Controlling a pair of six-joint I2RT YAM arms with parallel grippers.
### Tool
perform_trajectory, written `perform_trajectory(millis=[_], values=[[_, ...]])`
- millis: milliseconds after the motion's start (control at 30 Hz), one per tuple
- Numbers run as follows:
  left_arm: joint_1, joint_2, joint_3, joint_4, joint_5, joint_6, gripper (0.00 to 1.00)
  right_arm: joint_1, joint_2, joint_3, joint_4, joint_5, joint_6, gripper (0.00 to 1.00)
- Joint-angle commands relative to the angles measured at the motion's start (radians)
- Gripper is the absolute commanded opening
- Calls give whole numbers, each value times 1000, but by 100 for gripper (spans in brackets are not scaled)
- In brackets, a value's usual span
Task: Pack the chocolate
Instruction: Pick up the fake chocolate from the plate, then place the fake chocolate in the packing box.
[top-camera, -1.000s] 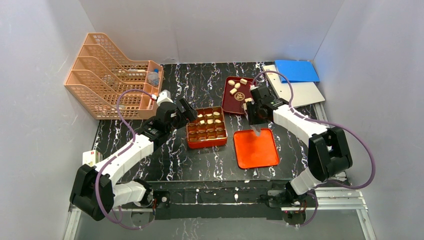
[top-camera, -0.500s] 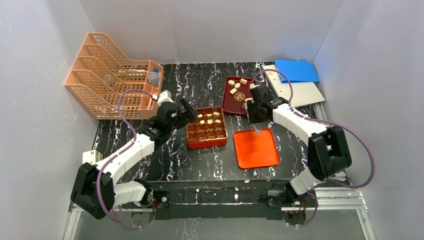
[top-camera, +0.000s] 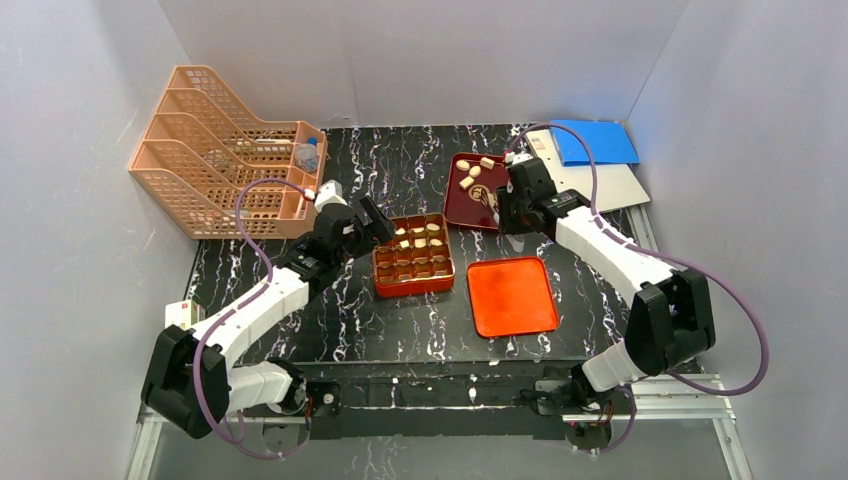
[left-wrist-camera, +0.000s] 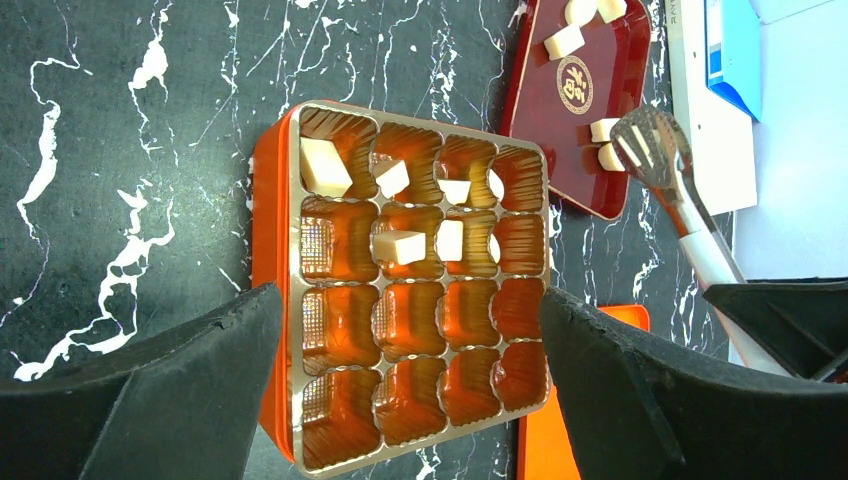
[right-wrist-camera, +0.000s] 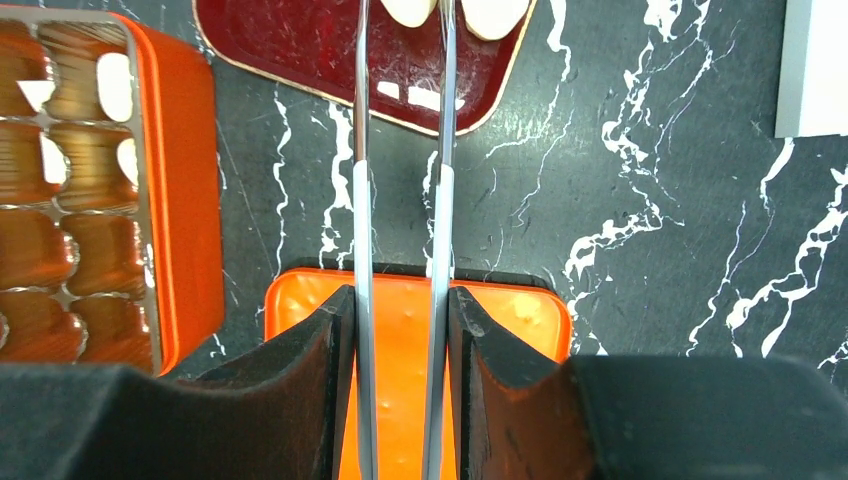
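Note:
The orange-red compartmented box (top-camera: 382, 268) stands mid-table, and several cream chocolate pieces (left-wrist-camera: 325, 165) fill its far cells. My left gripper (left-wrist-camera: 410, 310) hovers open at its far left corner, holding nothing. More chocolate (top-camera: 467, 182) lies in the dark red tray (top-camera: 478, 205) behind. My right gripper (right-wrist-camera: 402, 300) is shut on metal tongs (right-wrist-camera: 362, 200), whose arms reach over the tray's near edge (right-wrist-camera: 330, 50). One chocolate piece (right-wrist-camera: 410, 10) sits between the tong arms at the top of the right wrist view, with another piece (right-wrist-camera: 495, 15) just right of them. The tong head (left-wrist-camera: 655, 140) also shows beside two pieces.
A flat orange lid (top-camera: 512, 296) lies right of the box, under my right wrist. A peach wire file rack (top-camera: 220, 150) stands at the back left. A blue folder (top-camera: 592, 140) and a white board (top-camera: 600, 185) lie at the back right. White walls close in both sides.
My right arm has raised the tongs a little at the dark red tray, and the tong arms have narrowed a little. The left arm has not moved.

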Motion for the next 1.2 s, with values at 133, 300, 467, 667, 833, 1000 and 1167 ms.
perform_trajectory(millis=[133,300,467,667,833,1000,1167], values=[[6,-44,17,-23,-30,4,97,35,-69,88,-12,-36,-10,1],[6,-85,29,-84,-62,15,97,101,-84,114,-36,-43,4,1],[7,-142,34,-120,-90,18,97,225,-76,159,-66,-8,26,1],[7,-190,41,-155,-109,17,97,365,-46,208,-83,25,64,1],[7,-215,39,-163,-115,8,97,468,8,242,-90,67,82,1],[7,-229,38,-172,-117,7,97,570,100,306,-97,105,92,1],[7,-230,39,-171,-114,9,97,596,132,336,-99,116,93,1]])
